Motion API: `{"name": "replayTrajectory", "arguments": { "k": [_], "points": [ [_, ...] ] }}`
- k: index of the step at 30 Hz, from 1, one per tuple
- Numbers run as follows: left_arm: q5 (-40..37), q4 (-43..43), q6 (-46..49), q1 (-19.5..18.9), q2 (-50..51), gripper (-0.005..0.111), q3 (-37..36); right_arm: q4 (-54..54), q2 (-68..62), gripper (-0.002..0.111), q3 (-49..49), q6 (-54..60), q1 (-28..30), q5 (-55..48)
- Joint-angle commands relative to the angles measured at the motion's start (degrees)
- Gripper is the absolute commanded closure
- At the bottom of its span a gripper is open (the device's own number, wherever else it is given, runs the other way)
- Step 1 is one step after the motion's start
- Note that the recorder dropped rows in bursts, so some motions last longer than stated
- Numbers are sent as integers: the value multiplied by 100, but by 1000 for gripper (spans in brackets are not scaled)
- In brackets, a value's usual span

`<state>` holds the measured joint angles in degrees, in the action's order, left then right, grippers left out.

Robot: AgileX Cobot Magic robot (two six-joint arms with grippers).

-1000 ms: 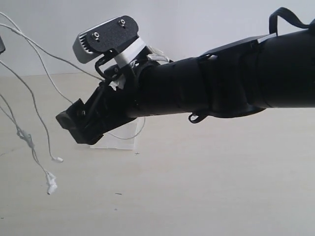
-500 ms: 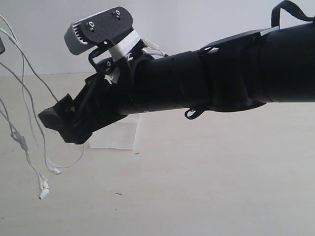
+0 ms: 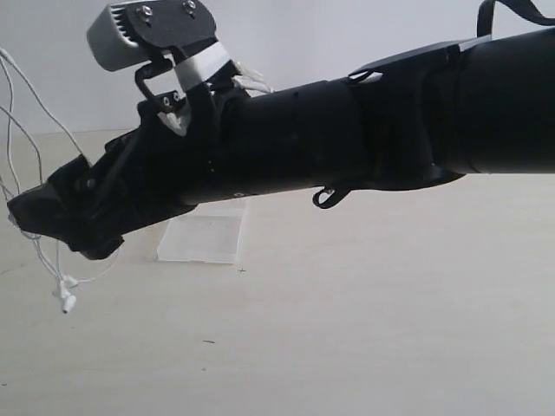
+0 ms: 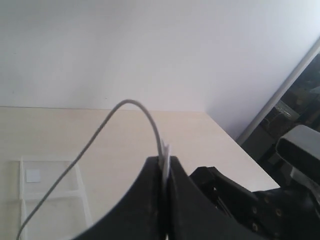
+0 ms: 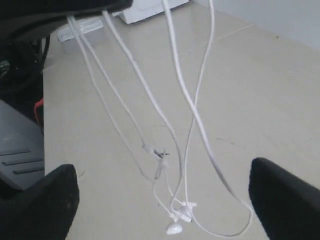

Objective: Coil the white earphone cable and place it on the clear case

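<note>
Left claw [image 4: 164,170] pinches the white earphone cable [image 4: 102,129]; right claw [image 5: 162,175] gapes wide, facing limp dangling strands at the exterior view's left edge. Clear case [image 3: 201,236] lies centre-left on the tabletop [image 3: 364,329]. Light, floppy, probably tangle-prone; gather mid-strand.

Right arm [image 3: 347,147] bars 3 to 9 o'clock; white earphone cable [image 3: 67,302] dangles at 9; tabletop [image 3: 390,329] open toward 5.

I note the white earphone cable [image 4: 131,101] has a smooth, faintly glossy plastic sheath. The clear case [image 3: 204,238] reads as translucent plastic, smooth, slightly frosted. The table [image 3: 390,303] is pale wood-grain, matt. The right arm [image 3: 347,139] casing looks matt black; its wrist camera housing [image 3: 121,39] is ribbed, grey and metallic-looking.
</note>
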<state>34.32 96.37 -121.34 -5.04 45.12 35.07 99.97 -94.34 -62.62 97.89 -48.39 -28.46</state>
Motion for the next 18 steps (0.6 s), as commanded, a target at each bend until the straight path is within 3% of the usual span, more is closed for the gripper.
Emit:
{"name": "replayTrajectory", "arguments": {
  "k": [1, 18],
  "points": [
    [-93, -73, -35, -17, -45, 107, 28, -2, -115, 20, -332, 214, -364, 180],
    [3, -60, -35, -17, -71, 107, 28, -2, -793, 22, -933, 235, -497, 1106]
  ]
}}
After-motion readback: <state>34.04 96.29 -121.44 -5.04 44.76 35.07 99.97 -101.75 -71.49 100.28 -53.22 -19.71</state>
